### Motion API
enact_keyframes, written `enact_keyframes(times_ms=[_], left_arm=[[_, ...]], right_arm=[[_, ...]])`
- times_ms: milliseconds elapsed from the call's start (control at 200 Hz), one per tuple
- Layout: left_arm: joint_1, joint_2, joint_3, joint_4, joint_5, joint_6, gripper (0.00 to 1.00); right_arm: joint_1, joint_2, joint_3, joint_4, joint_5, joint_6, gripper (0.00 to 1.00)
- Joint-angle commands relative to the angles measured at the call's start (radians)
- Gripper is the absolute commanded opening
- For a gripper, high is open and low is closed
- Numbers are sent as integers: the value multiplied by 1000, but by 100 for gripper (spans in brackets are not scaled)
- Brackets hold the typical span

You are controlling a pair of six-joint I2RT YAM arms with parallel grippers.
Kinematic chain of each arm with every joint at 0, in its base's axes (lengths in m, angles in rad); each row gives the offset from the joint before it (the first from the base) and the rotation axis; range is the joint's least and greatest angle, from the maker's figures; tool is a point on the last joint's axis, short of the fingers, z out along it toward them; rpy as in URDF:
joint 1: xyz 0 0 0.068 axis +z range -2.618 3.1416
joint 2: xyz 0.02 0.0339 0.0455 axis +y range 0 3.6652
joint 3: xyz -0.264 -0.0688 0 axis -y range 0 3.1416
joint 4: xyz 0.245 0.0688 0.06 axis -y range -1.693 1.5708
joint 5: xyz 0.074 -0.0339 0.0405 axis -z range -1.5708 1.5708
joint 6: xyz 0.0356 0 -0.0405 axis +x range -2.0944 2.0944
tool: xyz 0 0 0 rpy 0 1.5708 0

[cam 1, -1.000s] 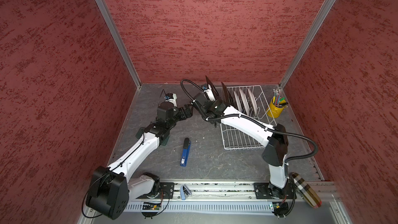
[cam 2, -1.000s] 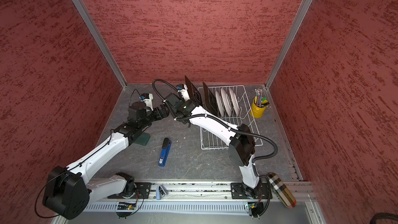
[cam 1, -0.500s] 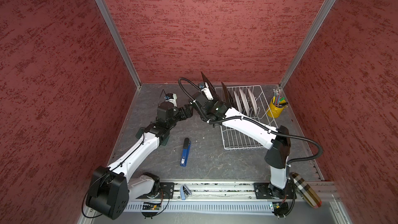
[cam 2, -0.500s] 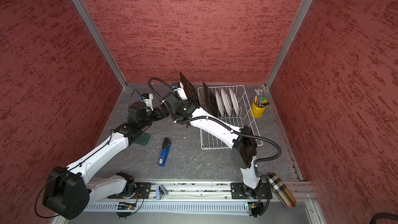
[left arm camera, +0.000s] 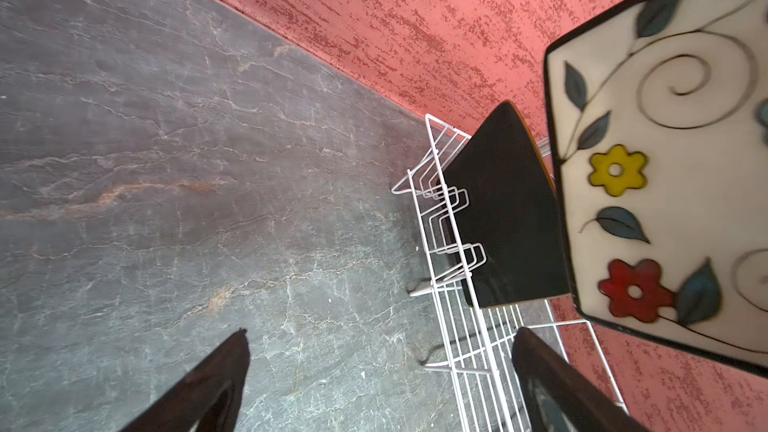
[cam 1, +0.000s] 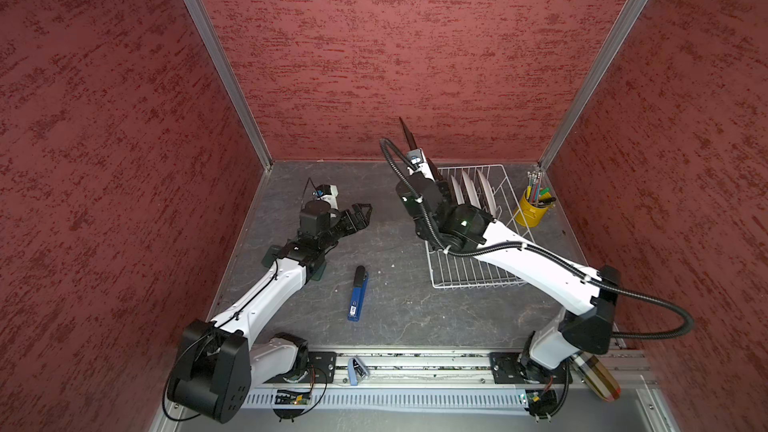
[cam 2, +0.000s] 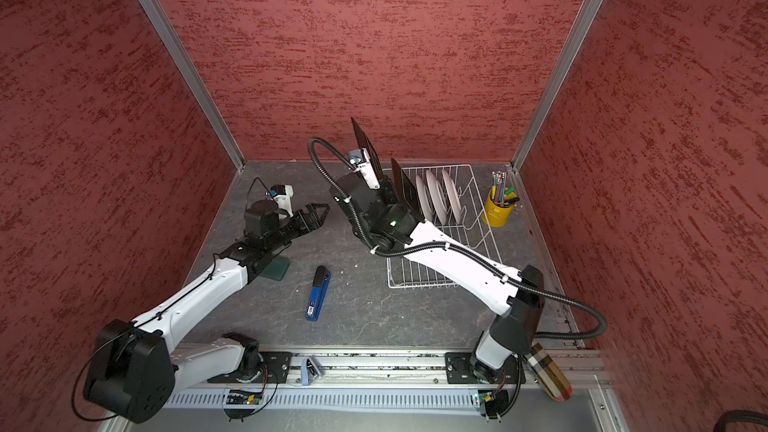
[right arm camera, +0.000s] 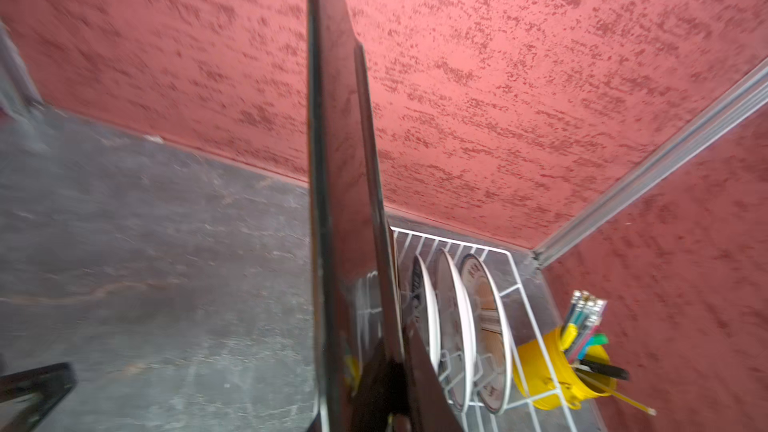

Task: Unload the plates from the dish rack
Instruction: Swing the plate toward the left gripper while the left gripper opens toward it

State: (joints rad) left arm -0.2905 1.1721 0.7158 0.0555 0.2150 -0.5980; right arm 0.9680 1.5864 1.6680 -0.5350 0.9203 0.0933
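1. The right gripper (right arm camera: pixel 384 371) sits at the lower edge of one large square plate (cam 2: pixel 363 145). This plate stands on edge above the gripper, raised over the left end of the dish rack (cam 2: pixel 415 284). In the left wrist view its cream flowered face (left arm camera: pixel 665 180) is turned toward the left gripper (cam 2: pixel 322 214).
2. The left gripper hangs over the bare table (cam 2: pixel 353 326), left of the rack and apart from every plate.
3. I count five plates in all: two square and three round.
4. The second square plate (cam 2: pixel 405 191) stands upright in the rack's leftmost slots, its dark back facing left.
5. Right beside it, three white round plates (cam 2: pixel 424 197) (cam 2: pixel 437 197) (cam 2: pixel 453 197) stand in a row between the prongs. That makes four plates in the rack and one in the air.
6. There is one rack, at the back right of the table, with a yellow cup of pens (cam 2: pixel 496 211) just beyond its right side.
7. A blue stapler (cam 2: pixel 318 292) lies on the table between the arms, and a dark green slab (cam 2: pixel 278 270) pokes out under the left arm.
8. The right gripper is pressed tight on the raised plate's edge, pinching it between both fingers.
9. The left gripper is spread wide, holding and touching nothing
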Motion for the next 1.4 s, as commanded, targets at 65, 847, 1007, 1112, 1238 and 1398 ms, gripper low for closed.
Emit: enact_keyframes(times_ms=[65,847,1007,1112,1238,1398], left_arm=[[11,-15,-18,55,53,-27,96],[74,-14,-104,414,372,-255,98],[75,-6,-107,480,394,-294,100],[76,-14,-102,476,397,-296,100],[78,-13,-97,483,408,-307,99],[82,30,-76,534,456,-344,94]], right_arm=[[-59,-160,-61,217,-237,155,0],[-400,-399,-531,681,-1147,702,0],[-412,-379,-638,913,-1211,849,0],[-414,-366,-653,969,-1235,884,0],[-416,-366,-661,974,-1235,895,0],[-419,-368,-680,995,-1236,910,0]])
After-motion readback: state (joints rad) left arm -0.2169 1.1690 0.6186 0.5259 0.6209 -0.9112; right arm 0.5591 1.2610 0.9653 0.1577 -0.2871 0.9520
